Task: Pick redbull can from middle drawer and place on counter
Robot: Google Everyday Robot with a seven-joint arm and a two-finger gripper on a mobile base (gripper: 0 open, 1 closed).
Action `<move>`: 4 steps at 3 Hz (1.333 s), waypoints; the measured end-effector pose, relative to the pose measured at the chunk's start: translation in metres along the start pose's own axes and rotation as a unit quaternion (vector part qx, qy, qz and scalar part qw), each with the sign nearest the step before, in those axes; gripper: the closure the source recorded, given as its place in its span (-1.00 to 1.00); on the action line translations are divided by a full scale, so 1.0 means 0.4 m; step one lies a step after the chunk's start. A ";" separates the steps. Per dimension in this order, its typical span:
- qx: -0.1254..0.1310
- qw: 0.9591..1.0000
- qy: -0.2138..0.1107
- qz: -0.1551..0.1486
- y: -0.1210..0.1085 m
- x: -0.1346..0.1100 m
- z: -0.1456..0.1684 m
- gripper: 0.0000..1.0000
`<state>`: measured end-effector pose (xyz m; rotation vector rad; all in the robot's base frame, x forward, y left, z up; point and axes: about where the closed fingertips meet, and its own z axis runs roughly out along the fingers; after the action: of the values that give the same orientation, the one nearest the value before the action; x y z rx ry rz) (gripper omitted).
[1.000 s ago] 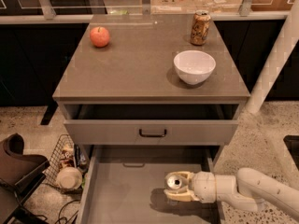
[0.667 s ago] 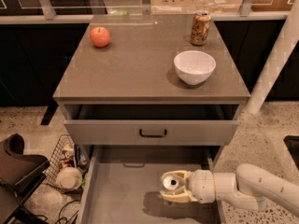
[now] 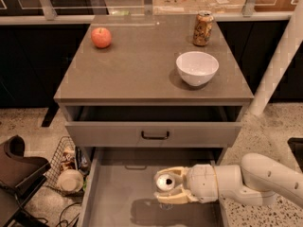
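We see the gripper (image 3: pixel 168 187) low in the near part of the scene, over the open middle drawer (image 3: pixel 118 197), at the end of the white arm (image 3: pixel 246 183) that comes in from the right. Its 2 fingers are clenched around the redbull can (image 3: pixel 165 182), 1 finger on the far side and 1 on the near side of the body. The silver top of the can looks toward the camera. A dark shadow lies on the drawer floor just under the can, so we judge that the can hangs a little above the floor and does not stand on it.

We think such a slim can is light and rather stiff, but its thin metal wall may dent under a hard squeeze, and the smooth side is slippery. The best hold is at the middle of the body, from 2 opposite sides, with moderate force.

On the counter (image 3: pixel 137 65) there are an apple (image 3: pixel 101 37) at the far left, a white bowl (image 3: pixel 197 68) at the right and a brown-orange can (image 3: pixel 203 28) at the far right. The near left part between them seems a good place to put the can.
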<state>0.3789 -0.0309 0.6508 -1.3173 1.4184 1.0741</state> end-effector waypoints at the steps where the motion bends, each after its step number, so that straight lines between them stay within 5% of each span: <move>1: -0.008 1.000 0.000 -0.015 0.012 -0.106 0.005 1.00; 4: -0.002 0.999 -0.030 -0.044 -0.052 -0.358 0.004 1.00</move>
<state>0.4044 0.0012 0.7895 -1.3267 1.3018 1.0491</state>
